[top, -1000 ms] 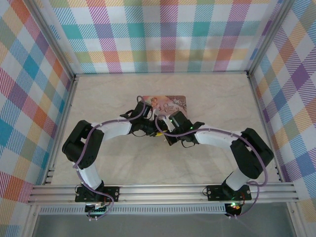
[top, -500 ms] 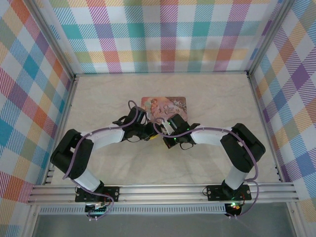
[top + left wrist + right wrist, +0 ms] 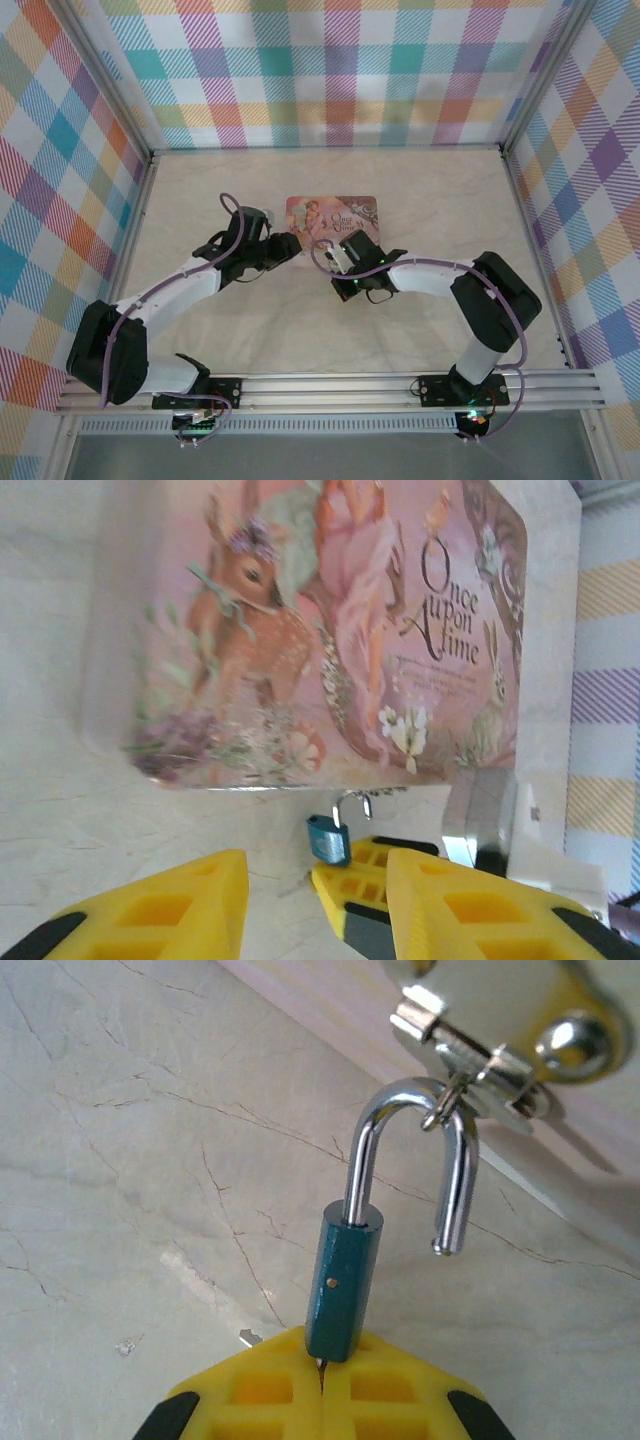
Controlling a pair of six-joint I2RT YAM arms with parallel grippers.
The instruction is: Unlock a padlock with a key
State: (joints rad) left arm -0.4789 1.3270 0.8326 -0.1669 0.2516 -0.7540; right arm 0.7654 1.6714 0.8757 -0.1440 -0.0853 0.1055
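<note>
Right gripper (image 3: 320, 1388): yellow fingers are pressed together, pinching a thin dark sliver at their seam that I take to be the key (image 3: 320, 1364).
Padlock (image 3: 342, 1280): its teal body stands straight out of those fingertips. The shackle is sprung with one leg free, and its bend is hooked through the clasp (image 3: 480, 1040) just beyond.
Pink tin (image 3: 330, 630): it lies flat on the table (image 3: 120, 1110) past the clasp.
Left gripper (image 3: 315, 868): fingers are apart and empty, raised and away from the right fingertips.
Risk, dragging: nothing braces the tin, so drawing back may tow it by the hooked shackle.
Risk, slipping: the pinch is tiny, so a twist could drop the key.
Risk, relocking: a push forward may seat the free leg.
Risk, bumping: low, the two grippers are apart.
</note>
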